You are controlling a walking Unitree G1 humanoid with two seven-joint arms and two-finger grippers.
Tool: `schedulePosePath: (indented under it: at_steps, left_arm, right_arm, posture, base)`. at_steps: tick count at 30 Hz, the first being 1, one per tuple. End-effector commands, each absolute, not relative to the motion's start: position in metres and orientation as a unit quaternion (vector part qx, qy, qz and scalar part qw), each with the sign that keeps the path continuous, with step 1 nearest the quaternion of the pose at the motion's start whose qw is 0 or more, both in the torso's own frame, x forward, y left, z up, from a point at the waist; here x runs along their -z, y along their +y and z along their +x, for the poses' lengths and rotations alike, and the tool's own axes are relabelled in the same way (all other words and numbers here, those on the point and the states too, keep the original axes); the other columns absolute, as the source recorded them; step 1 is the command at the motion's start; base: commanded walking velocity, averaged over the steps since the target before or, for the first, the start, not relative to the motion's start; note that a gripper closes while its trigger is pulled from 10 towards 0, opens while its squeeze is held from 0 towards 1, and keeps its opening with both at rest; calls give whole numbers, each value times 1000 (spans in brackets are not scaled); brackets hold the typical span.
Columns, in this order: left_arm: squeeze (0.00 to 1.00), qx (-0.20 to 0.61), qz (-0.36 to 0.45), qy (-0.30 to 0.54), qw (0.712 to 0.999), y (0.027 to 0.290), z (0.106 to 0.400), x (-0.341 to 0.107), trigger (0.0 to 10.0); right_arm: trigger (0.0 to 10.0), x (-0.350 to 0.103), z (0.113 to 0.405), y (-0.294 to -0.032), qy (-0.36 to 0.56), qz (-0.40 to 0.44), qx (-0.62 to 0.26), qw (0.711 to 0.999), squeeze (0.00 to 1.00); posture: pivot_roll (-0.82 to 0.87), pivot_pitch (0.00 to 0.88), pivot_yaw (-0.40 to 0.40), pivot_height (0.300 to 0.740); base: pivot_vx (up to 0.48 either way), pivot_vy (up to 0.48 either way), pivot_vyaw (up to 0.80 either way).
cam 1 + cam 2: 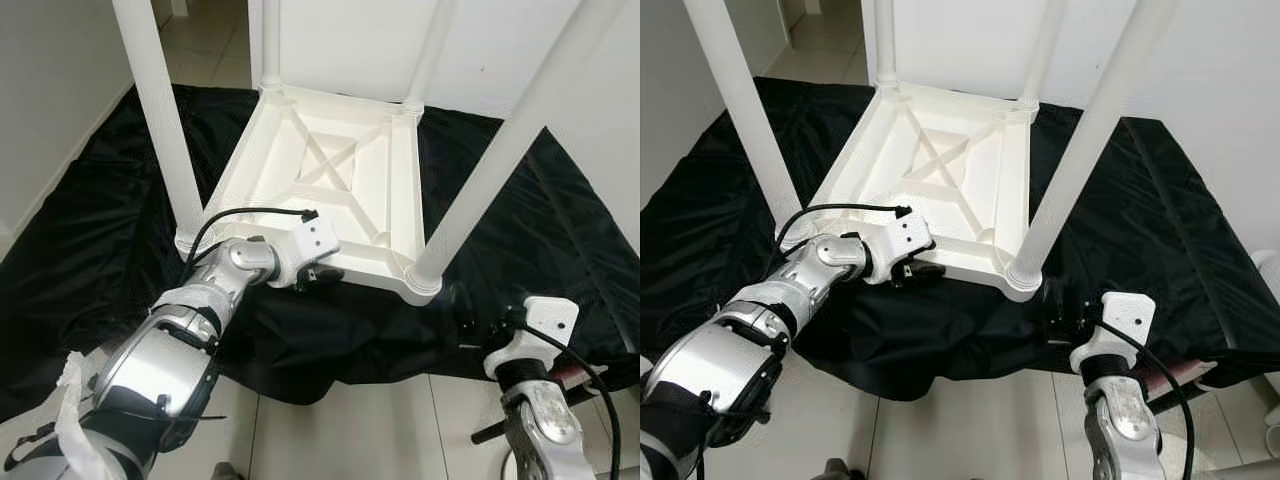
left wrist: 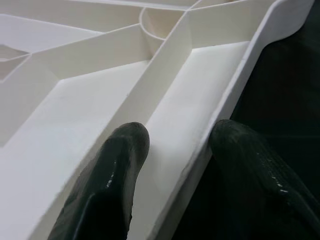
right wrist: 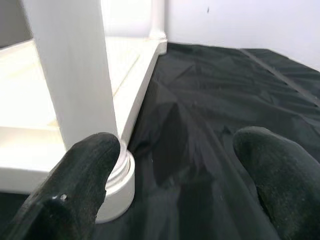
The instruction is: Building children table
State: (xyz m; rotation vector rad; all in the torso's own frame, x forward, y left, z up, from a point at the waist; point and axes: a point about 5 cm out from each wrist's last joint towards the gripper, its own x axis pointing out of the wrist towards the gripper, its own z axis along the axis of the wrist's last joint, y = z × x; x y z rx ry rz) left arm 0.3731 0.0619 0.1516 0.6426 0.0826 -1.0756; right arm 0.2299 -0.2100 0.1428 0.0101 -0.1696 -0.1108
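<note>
The left arm (image 1: 170, 350) is nearest, silver and bulky, reaching forward from the lower left with a black cable looping over its wrist. At its end the left claw (image 1: 322, 276) sits at the near rim of the table (image 1: 330, 190), which lies upside down, white, with crossed ribs showing on its underside. In the left wrist view the two black fingers (image 2: 112, 180) are spread either side of that rim: one rests inside the shallow tray between the rim and a rib, the other hangs outside over the dark sheet. Whether they press on the plastic cannot be told.

Four white legs rise from the table's corners. The near right leg (image 1: 500, 150) stands just to the right of the left claw, along the same rim, and the near left leg (image 1: 160, 110) rises just behind the left forearm.

The right claw (image 1: 1060, 312) hovers low over the black sheet (image 1: 90, 220), just beside the base of the near right leg. Its fingers (image 3: 80, 185) are spread wide, gripping nothing, with the leg's round foot close to one fingertip and bare sheet between them.

The sheet covers a raised work table above the pale tiled floor (image 1: 360, 430), and a white wall (image 1: 50, 90) runs along the left.
</note>
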Motion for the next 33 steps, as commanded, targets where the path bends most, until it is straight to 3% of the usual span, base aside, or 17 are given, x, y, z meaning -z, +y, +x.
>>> schedulePosePath:
  at_steps: [1, 10, 23, 24, 25, 26, 27, 28, 31, 32, 33]
  left_arm:
    - [0, 487, 303, 38, 818, 65, 375, -153, 10000]
    - [0, 495, 318, 68, 806, 80, 376, -149, 10000]
    - [0, 526, 318, 152, 774, 83, 373, -138, 10000]
    - [0, 526, 318, 161, 772, 83, 373, -139, 7608]
    - [0, 529, 317, 164, 770, 84, 374, -140, 7608]
    - [0, 534, 317, 168, 766, 85, 374, -141, 4431]
    - [0, 537, 316, 171, 763, 85, 374, -142, 4431]
    - [0, 541, 317, 172, 760, 86, 374, -143, 2784]
    - [0, 543, 318, 173, 757, 88, 374, -145, 2745]
    - [0, 545, 320, 174, 755, 90, 374, -145, 0]
    - [0, 546, 320, 176, 754, 91, 374, -145, 0]
  right_arm:
    - [10000, -138, 233, -214, -89, 9, 73, 993, 0]
    - [10000, -131, 244, -182, -95, 43, 52, 993, 0]
    - [10000, -123, 246, -179, -95, 41, 51, 993, 0]
    - [10000, -123, 246, -178, -95, 40, 51, 993, 0]
    - [10000, -122, 245, -178, -95, 40, 50, 993, 0]
    - [10000, -121, 245, -178, -94, 39, 51, 994, 0]
    - [10000, -121, 245, -178, -93, 39, 51, 994, 0]
    - [10000, -120, 244, -178, -92, 38, 51, 994, 0]
    - [10000, -119, 243, -178, -93, 38, 53, 994, 0]
    - [10000, -119, 242, -178, -92, 39, 56, 993, 0]
    - [10000, -118, 241, -178, -92, 39, 57, 993, 0]
  posture:
    - [-93, 46, -7, 740]
    - [-79, 61, 27, 740]
    - [-89, 81, 40, 740]
    - [-91, 84, 44, 740]
    - [-91, 84, 44, 740]
    - [-91, 84, 47, 740]
    - [-94, 87, 49, 740]
    - [-94, 87, 49, 740]
    - [-98, 91, 55, 740]
    - [-98, 92, 58, 740]
    - [-97, 93, 60, 740]
  base:
    - [0, 0, 0]
    - [0, 0, 0]
    - [0, 0, 0]
    - [0, 0, 0]
    - [0, 0, 0]
    - [0, 0, 0]
    - [0, 0, 0]
    - [0, 0, 0]
    - [0, 0, 0]
    - [0, 0, 0]
    - [0, 0, 0]
